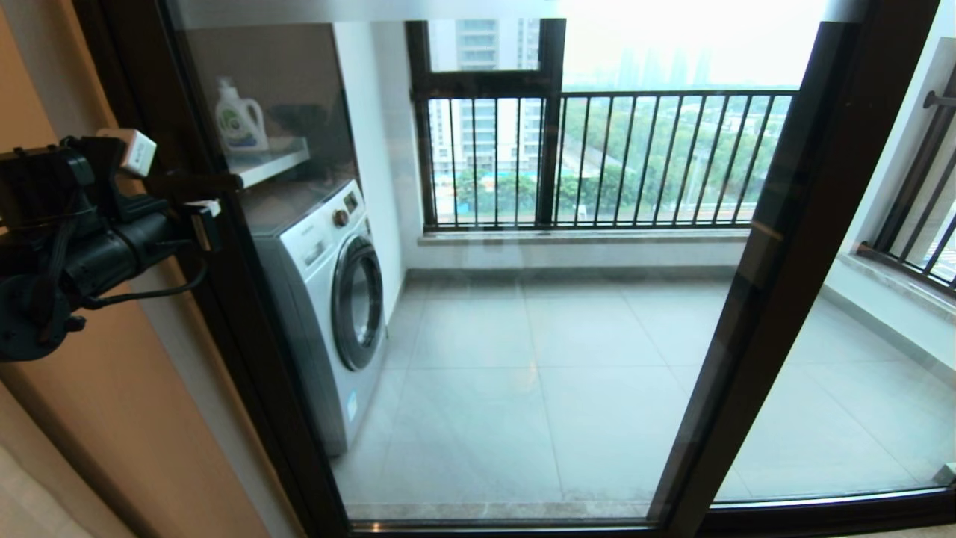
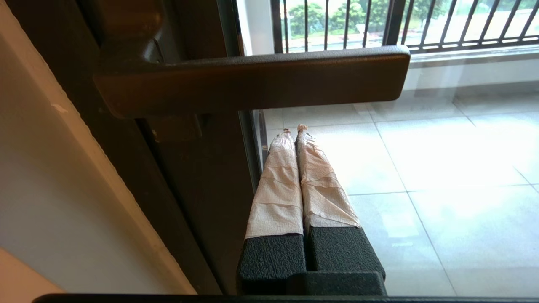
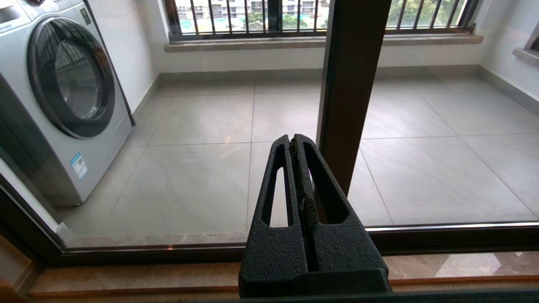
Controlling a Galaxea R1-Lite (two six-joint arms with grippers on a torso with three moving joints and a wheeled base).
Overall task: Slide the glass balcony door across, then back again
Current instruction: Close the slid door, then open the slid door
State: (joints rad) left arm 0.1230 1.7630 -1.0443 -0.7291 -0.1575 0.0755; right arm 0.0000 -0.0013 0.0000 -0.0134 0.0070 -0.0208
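The glass balcony door [image 1: 485,314] fills the opening ahead, its left stile against the dark frame beside the tan wall [image 1: 112,418]. A second dark-framed stile [image 1: 784,261] crosses the glass on the right. Behind the glass stand a washing machine [image 1: 328,299], a shelf with a detergent bottle [image 1: 240,119], and the railed outer window [image 1: 597,157]. The left arm reaches to the door's left stile. The left gripper [image 2: 294,128] has its taped fingers [image 2: 280,185] pressed together, just beside the lever handle [image 2: 252,80], not touching it. The right gripper [image 3: 293,141] has its fingers pressed together, low before the glass.
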